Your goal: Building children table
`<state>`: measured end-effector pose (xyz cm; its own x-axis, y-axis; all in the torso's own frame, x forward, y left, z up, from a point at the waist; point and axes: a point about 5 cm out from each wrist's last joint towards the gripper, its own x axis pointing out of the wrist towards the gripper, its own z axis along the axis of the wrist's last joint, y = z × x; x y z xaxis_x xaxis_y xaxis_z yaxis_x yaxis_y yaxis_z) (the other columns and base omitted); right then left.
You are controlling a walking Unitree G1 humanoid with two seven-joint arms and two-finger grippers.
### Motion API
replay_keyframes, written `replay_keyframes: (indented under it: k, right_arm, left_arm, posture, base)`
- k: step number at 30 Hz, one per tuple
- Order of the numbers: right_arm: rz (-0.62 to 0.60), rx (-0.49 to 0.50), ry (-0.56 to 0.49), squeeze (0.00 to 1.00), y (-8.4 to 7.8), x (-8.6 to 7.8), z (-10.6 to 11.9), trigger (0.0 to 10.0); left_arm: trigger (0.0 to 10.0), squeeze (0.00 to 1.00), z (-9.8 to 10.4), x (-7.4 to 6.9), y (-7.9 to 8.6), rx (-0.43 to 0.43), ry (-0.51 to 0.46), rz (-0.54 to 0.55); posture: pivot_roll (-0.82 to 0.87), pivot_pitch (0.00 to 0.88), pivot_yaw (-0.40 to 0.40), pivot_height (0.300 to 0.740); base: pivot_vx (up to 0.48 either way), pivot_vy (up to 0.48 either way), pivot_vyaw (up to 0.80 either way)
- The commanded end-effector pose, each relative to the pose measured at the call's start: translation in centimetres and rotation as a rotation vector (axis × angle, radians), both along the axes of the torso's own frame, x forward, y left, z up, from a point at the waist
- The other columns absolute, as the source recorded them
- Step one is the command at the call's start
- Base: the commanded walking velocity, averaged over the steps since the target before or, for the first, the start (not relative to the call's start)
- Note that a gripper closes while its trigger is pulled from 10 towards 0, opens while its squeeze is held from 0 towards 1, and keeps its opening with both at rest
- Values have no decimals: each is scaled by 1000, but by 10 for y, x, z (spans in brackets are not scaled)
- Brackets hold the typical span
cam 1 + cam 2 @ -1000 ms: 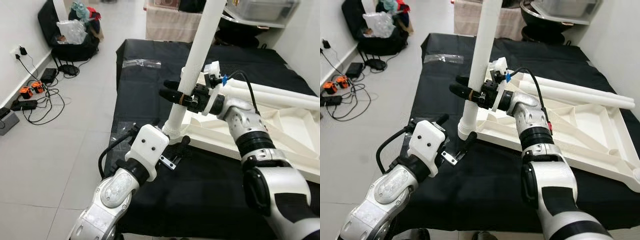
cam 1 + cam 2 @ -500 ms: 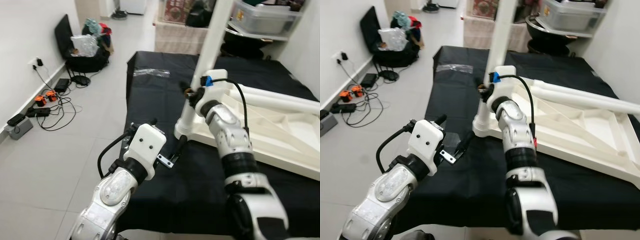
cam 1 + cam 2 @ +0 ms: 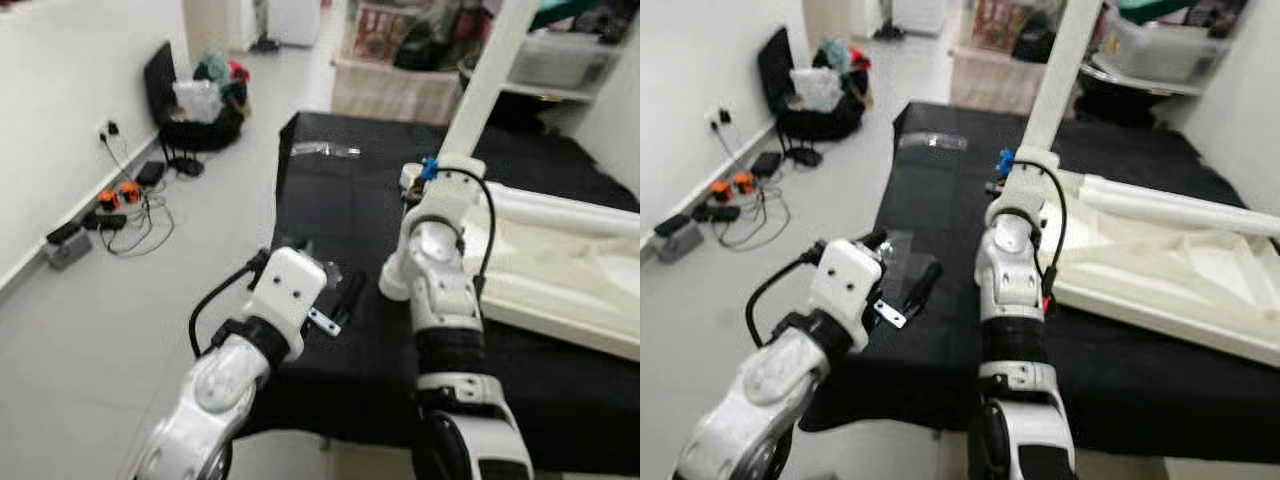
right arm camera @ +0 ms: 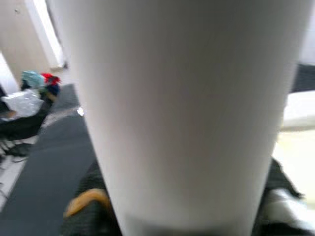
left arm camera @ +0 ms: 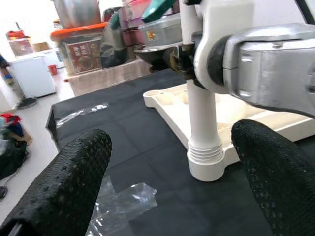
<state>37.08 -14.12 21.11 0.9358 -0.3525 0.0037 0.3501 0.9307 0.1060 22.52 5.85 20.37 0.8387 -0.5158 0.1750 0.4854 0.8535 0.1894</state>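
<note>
A white table leg (image 3: 488, 88) stands upright with its ribbed foot (image 5: 205, 158) set in a corner of the upturned white tabletop (image 3: 575, 272). My right gripper (image 4: 182, 209) is shut on the leg partway up, and a black finger (image 4: 86, 216) shows beside the white tube. The right wrist (image 3: 1025, 172) sits in front of the leg. My left gripper (image 5: 170, 140) hangs open just left of the leg's foot, above the black cloth, holding nothing; one finger (image 3: 350, 292) points toward the foot. Two more white legs (image 3: 565, 205) lie on the tabletop.
The black-covered platform (image 3: 345, 200) has a clear plastic bag (image 5: 123, 199) near my left gripper and another (image 3: 325, 150) farther back. Cables and chargers (image 3: 115, 200) lie on the tiled floor at left. Bags (image 3: 205, 90) and storage boxes (image 3: 560, 60) stand behind.
The whole picture has shifted as the camera moved. My right forearm has swung from the leg's right side to its front, still gripping it. The left gripper stays open by the foot.
</note>
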Motion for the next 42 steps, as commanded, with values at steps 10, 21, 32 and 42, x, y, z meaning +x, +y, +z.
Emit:
replay_keyframes:
  k: [10, 21, 32, 42]
  right_arm:
    - [265, 1, -103, 0, 31, 5, 28, 10000]
    - [509, -73, -146, 0, 50, -9, 15, 10000]
    - [569, -69, -138, 0, 52, -5, 14, 10000]
    - [625, -77, -180, 0, 55, 7, 27, 10000]
  left_arm:
    - [10000, 0, -2, -1, -2, 3, 5, -9]
    - [10000, 0, -1, 0, -3, -2, 5, -9]
    - [10000, 0, -1, 1, -2, 2, 1, -5]
    - [10000, 0, 1, 0, -3, -2, -5, -2]
  posture:
    - [72, 73, -87, 740]
    - [65, 79, -84, 740]
    - [65, 78, -90, 740]
    - [69, 84, -98, 740]
  base:
    - [0, 0, 0]
    - [0, 0, 0]
    - [0, 0, 0]
    - [0, 0, 0]
